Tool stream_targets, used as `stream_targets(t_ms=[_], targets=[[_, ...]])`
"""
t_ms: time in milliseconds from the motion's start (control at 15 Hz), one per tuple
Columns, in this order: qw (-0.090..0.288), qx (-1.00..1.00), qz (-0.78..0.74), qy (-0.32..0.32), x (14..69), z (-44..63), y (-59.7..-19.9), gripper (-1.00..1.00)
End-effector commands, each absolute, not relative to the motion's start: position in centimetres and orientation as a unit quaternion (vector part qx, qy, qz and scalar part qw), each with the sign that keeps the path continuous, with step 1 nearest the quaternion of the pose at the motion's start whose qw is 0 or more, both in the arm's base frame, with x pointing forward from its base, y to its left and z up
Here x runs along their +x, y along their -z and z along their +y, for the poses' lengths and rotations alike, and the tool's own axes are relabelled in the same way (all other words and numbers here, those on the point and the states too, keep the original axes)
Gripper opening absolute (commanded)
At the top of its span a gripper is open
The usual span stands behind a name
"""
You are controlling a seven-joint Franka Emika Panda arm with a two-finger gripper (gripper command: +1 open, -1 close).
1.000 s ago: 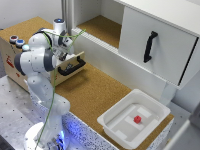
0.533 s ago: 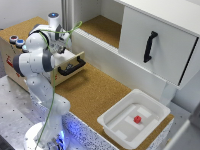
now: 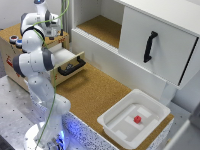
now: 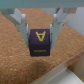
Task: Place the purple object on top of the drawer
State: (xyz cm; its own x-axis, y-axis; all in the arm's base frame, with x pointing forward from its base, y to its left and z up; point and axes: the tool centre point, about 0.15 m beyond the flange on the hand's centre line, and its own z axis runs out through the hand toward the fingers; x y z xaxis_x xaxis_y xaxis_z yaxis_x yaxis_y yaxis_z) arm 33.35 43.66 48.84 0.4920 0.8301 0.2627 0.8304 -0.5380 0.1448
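**Purple block carried, not yet released**

The end effector [image 4: 42, 31] grips the purple block [image 4: 40, 41] between both fingers, directly above cork surface. The drawer [image 3: 70, 62] stands open nearby. Remaining, in my judgement: lowering, letting go, withdrawing.

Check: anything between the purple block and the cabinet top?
Nothing visible. Wrist view shows the purple block between the gripper fingers, over bare cork top. Whether it touches yet, I can't tell.
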Motion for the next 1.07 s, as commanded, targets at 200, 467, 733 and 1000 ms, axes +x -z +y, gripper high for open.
stream_targets(t_ms=[200,467,733,1000], targets=[[-0.02,-0.773,-0.635,-0.003,38.5,46.9,-44.8,-1.0],[0.037,-0.719,-0.694,0.014,39.1,46.1,-45.4,-1.0],[0.019,-0.687,-0.726,0.017,37.5,45.4,-47.8,1.0],[0.027,-0.689,-0.724,0.024,36.1,44.7,-48.7,1.0]])
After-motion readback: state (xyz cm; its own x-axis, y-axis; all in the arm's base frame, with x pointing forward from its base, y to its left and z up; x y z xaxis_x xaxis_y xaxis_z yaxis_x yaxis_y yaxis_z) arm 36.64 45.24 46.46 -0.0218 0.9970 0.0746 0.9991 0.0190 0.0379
